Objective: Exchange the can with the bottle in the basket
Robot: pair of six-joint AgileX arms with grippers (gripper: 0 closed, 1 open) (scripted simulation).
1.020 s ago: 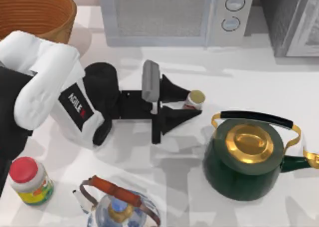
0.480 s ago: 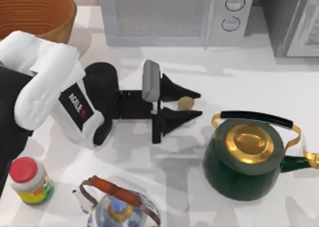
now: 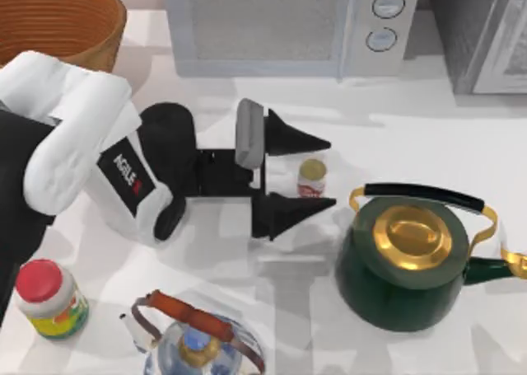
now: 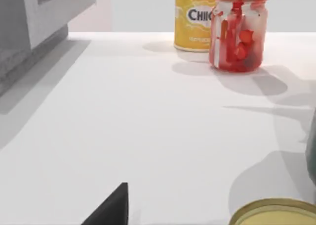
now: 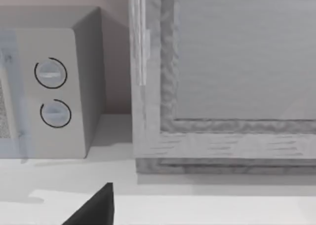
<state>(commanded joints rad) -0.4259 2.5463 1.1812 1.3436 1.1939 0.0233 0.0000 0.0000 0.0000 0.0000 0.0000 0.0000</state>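
1. Basket (image 3: 62, 21): the wicker basket sits at the far left corner of the table, partly cut off by the top view's edge. Its contents cannot be seen, so the bottle cannot be confirmed.

2. Left gripper (image 3: 317, 174): the left arm reaches rightward across the middle of the table. The two black fingers are spread wide, one on the far side of the can and one on the near side. Neither finger appears to touch the can; nothing is gripped.

3. Can (image 3: 311, 178): the small white can with red markings and a dull gold top stands upright on the table in the gap between the fingers, just left of the green kettle (image 3: 403, 268). Its gold rim (image 4: 271, 212) shows close under the left wrist camera.

4. Step in hand, as judged: letting go of the can, just set down on the table. No part of the swap is complete.

5. Next move, as judged: keep the fingers open and draw back left, leaving the can standing on the table.

6. Right arm: parked, with a finger tip (image 5: 96, 207) in the right wrist view facing the microwave (image 5: 47, 81).
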